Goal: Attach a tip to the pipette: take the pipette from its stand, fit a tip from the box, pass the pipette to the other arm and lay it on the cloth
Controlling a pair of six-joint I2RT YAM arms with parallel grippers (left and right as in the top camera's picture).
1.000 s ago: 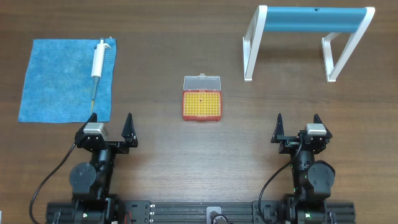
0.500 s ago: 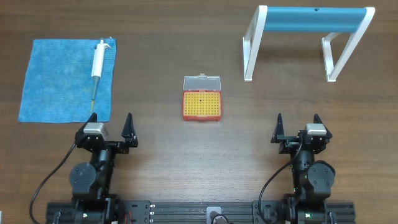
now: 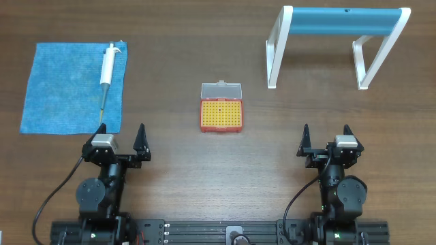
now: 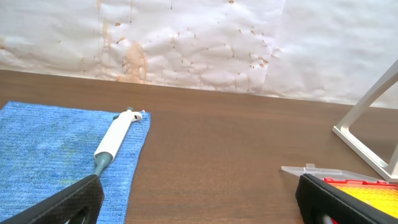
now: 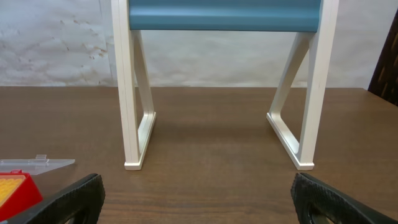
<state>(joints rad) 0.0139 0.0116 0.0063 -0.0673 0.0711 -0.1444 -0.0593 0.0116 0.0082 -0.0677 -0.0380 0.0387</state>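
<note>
Pipette [image 3: 107, 68] lay on the cloth [image 3: 61, 88], near its right edge, thin end toward the arms. A tip looked fitted, but it was too small to be sure. Tip box [image 3: 221, 112] sat mid-table with its lid open, well apart from the cloth. Stand [image 3: 337, 41] was at far right. Left gripper [image 3: 117, 136] was near the cloth's near corner, fingers wide, touching nothing. Right gripper [image 3: 327, 135] was also wide, touching nothing.
</note>
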